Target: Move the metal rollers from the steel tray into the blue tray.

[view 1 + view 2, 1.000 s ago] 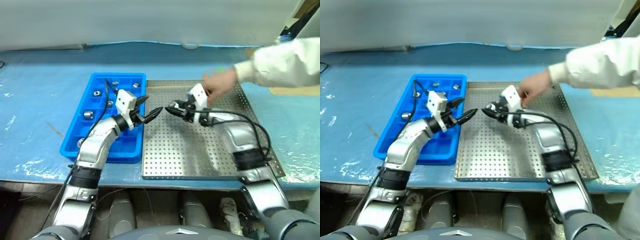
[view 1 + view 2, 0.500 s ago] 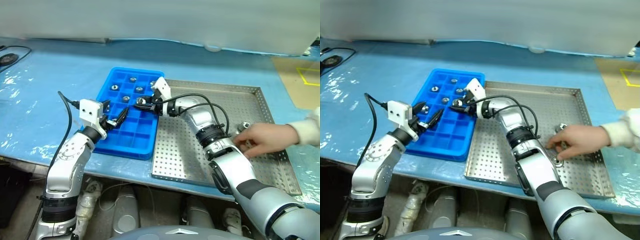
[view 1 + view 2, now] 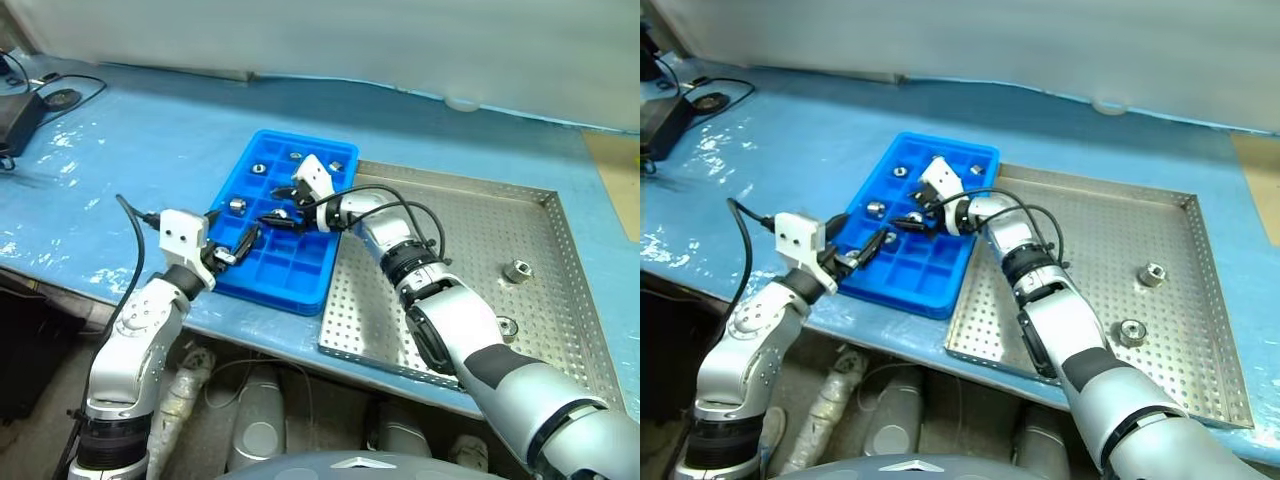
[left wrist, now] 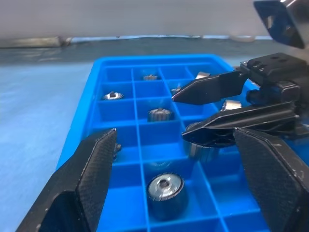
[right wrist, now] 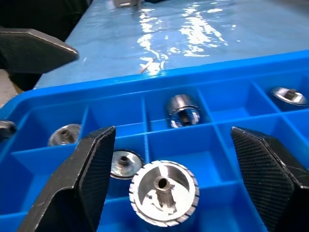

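My right tool (image 3: pixel 908 221) hangs open over the blue tray (image 3: pixel 940 290), a roller (image 5: pixel 164 192) lying between its fingers; my left tool (image 3: pixel 243 240) is open too.

Left arm: bent at the elbow, forearm rising from the lower left toward the centre.
Left gripper (image 3: pixel 243 243): points roughly level, forward and to the right; jaws stand wide apart, nothing between them.
Right arm: stretched forward and across to the left, cable looping along the forearm.
Right gripper (image 3: pixel 281 218): points slightly downward, forward and left; jaws spread apart, gripping nothing.
Spacing: the two grippers' tips lie near each other, not touching.
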### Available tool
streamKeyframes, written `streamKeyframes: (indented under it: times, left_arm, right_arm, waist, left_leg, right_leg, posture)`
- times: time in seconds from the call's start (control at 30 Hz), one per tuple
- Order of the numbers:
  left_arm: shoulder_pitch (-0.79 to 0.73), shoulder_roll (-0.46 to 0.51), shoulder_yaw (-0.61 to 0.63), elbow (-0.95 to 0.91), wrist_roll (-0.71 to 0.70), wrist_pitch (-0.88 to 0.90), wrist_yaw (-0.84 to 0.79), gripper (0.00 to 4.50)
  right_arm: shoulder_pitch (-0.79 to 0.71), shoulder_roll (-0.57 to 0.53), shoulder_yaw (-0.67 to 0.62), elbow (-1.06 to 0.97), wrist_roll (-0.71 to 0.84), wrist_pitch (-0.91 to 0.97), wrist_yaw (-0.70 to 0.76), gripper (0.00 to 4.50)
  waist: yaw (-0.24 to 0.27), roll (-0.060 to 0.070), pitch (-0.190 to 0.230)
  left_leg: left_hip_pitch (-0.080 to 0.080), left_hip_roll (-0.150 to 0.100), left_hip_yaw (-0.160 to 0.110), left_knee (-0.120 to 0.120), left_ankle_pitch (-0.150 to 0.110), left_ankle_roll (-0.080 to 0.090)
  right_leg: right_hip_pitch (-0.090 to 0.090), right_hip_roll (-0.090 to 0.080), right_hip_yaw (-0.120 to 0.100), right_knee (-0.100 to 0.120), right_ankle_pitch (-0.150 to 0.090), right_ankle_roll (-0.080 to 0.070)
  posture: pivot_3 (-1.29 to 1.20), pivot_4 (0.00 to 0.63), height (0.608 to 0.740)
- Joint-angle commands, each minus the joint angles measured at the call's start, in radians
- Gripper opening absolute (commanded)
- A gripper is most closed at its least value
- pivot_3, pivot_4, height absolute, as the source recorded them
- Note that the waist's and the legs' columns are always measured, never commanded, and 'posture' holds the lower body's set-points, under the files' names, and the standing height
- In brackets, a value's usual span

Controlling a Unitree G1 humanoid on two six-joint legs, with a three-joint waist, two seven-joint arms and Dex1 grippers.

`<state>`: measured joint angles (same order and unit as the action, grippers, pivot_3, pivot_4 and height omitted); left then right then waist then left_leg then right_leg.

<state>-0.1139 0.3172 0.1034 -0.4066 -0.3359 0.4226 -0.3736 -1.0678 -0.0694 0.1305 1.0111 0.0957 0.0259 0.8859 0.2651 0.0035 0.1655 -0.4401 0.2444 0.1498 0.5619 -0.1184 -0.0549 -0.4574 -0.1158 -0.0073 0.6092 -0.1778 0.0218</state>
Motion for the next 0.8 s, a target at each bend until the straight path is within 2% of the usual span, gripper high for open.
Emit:
streamKeyframes:
  times: [0.03,0.17,0.33,0.47,0.6,0.7,0.8]
  left_arm:
    - [-0.074,-0.001,-0.022,0.046,-0.021,-0.031,-0.051,4.06]
    - [-0.18,-0.024,-0.069,0.15,-0.034,-0.054,-0.121,4.06]
    - [-0.253,-0.048,-0.088,0.246,-0.053,-0.076,-0.188,4.06]
    - [-0.276,-0.042,-0.055,0.293,0.002,-0.107,-0.121,4.06]
    - [-0.272,-0.053,-0.006,0.282,0.047,-0.142,-0.005,4.06]
    - [-0.249,-0.07,0.035,0.272,0.055,-0.135,0.073,3.52]
    - [-0.223,-0.092,0.053,0.219,0.073,-0.142,0.141,2.55]
  right_arm:
    - [0.036,-0.07,-0.049,-0.085,0.014,-0.005,-0.013,3.98]
    - [0.137,-0.17,-0.079,-0.239,0.022,0.063,-0.02,3.98]
    - [0.272,-0.23,-0.114,-0.49,0.075,0.193,-0.025,3.98]
    - [0.314,-0.229,-0.11,-0.578,0.084,0.252,-0.043,3.98]
    - [0.309,-0.205,-0.09,-0.564,0.077,0.256,-0.049,3.98]
    - [0.298,-0.19,-0.076,-0.538,0.065,0.243,-0.051,4.02]
    - [0.29,-0.184,-0.055,-0.503,0.05,0.221,-0.046,4.02]
  waist:
    - [-0.005,0.0,0.0]
    - [-0.02,0.0,0.0]
    - [-0.084,0.0,0.0]
    - [-0.14,0.0,0.0]
    - [-0.156,0.0,0.0]
    - [-0.157,0.0,0.0]
    - [-0.151,0.0,0.0]
  left_leg:
    - [0.0,0.0,0.0,0.0,0.0,0.0]
    - [0.001,0.0,0.0,0.002,0.001,-0.002]
    - [0.001,0.0,0.001,0.002,0.003,-0.005]
    - [0.003,0.001,0.001,0.0,0.005,-0.007]
    - [0.004,0.003,0.001,0.0,0.005,-0.007]
    - [0.004,0.003,0.001,0.0,0.004,-0.006]
    - [0.003,0.003,0.001,0.001,0.004,-0.006]
  right_leg:
    - [0.0,0.0,0.0,0.0,0.0,0.0]
    - [0.0,0.0,0.001,0.001,0.0,0.0]
    - [0.0,0.002,0.003,0.0,0.0,0.0]
    - [-0.001,0.004,0.005,0.0,0.001,0.0]
    - [-0.001,0.006,0.004,0.001,0.001,-0.001]
    - [-0.001,0.005,0.004,0.001,0.001,-0.002]
    - [0.0,0.005,0.003,0.0,0.001,-0.002]
  posture:
    - [0.34,0.15,0.74]
    - [0.23,0.15,0.74]
    - [0.15,0.15,0.74]
    - [0.14,0.15,0.74]
    - [0.16,0.15,0.74]
    - [0.17,0.15,0.74]
    - [0.19,0.15,0.74]
